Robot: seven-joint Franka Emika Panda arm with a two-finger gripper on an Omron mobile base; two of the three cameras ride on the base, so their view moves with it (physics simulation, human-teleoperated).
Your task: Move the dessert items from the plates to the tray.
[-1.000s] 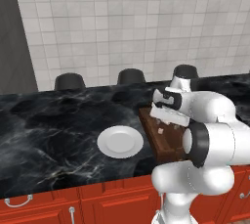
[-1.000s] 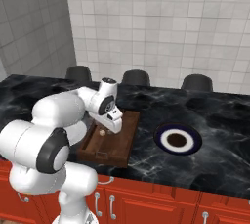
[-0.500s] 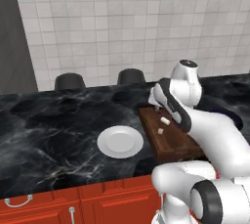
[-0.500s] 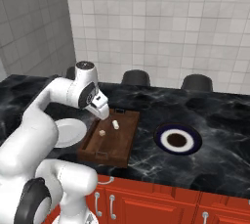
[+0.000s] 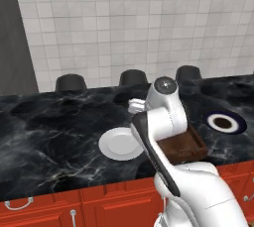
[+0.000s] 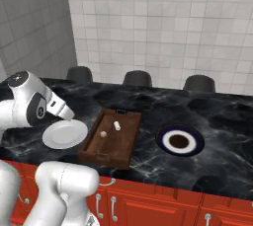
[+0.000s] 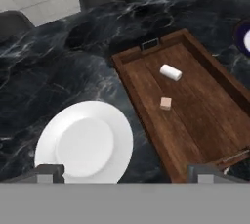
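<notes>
Nearest, hand view: gripper [image 7: 124, 171] fingertips set wide apart, nothing btwn them, above the counter [image 7: 44, 66] by the white plate. 2 plates: white plate [image 7: 84, 144] bare, just left of the tray [image 7: 195, 115]; navy-rimmed plate [image 6: 179, 140] right of the tray, also bare. 1 tray, holding 2 dessert pcs: tan lump [image 7: 165, 102] mid-tray, white oblong [image 7: 171, 72] beyond it, apart. Right base view shows both pcs, lump [image 6: 103, 133] & oblong [image 6: 117, 126]; in left base view the arm covers most of the tray [image 5: 191, 144]. 3 dark stool tops [image 6: 137, 77] behind the counter, tiled wall [image 6: 163, 22] farthest.
</notes>
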